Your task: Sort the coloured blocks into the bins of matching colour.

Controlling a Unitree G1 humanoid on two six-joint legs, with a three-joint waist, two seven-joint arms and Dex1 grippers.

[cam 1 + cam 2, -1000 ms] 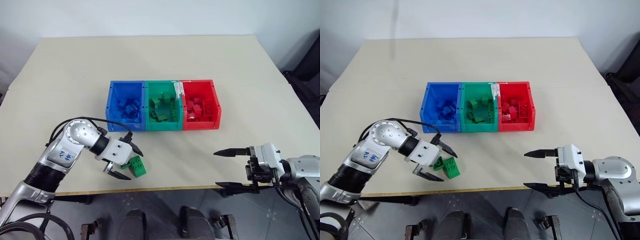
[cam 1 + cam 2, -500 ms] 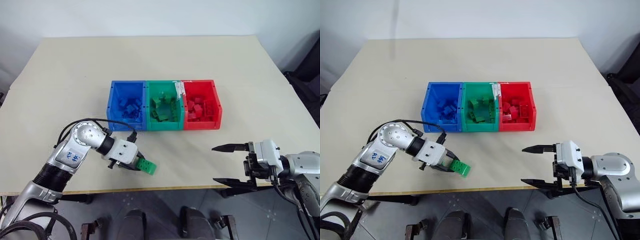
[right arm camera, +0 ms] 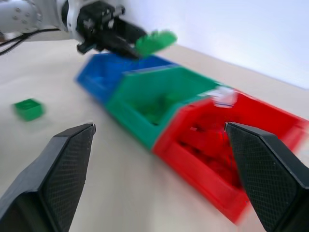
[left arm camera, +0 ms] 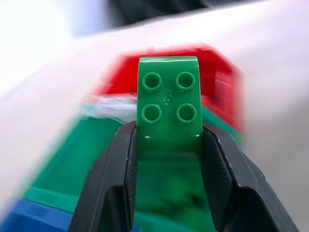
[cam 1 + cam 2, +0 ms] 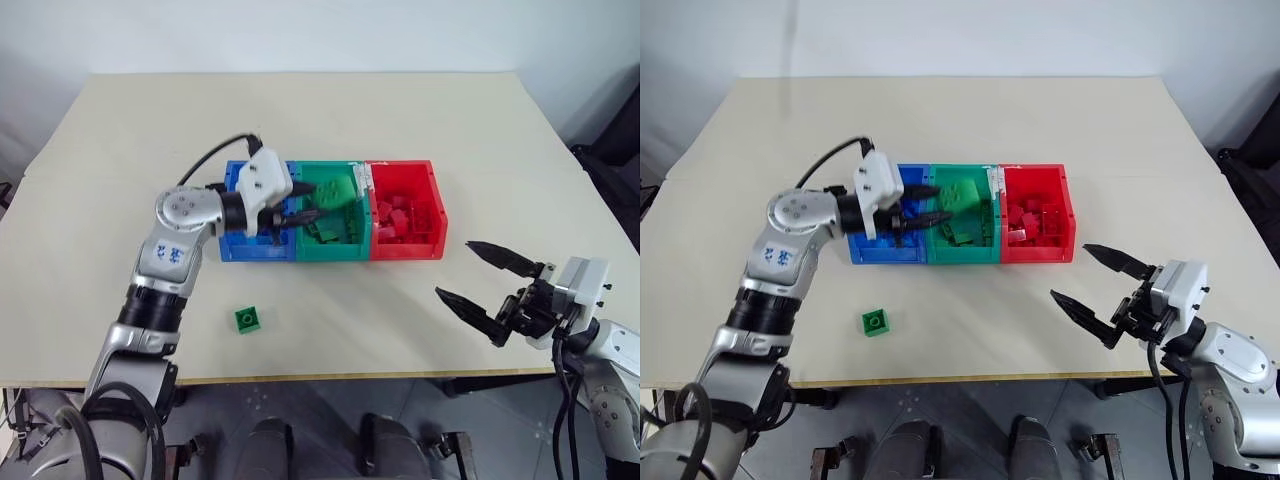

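Green studded plastic brick sits clamped between our left gripper's closed black fingers, above the green rectangular plastic bin. Nearer us than that hand, a second small green brick lies on the beige table. Our right gripper gapes wide, empty.

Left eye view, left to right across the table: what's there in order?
Loose green block → blue bin → green bin → red bin → right gripper.
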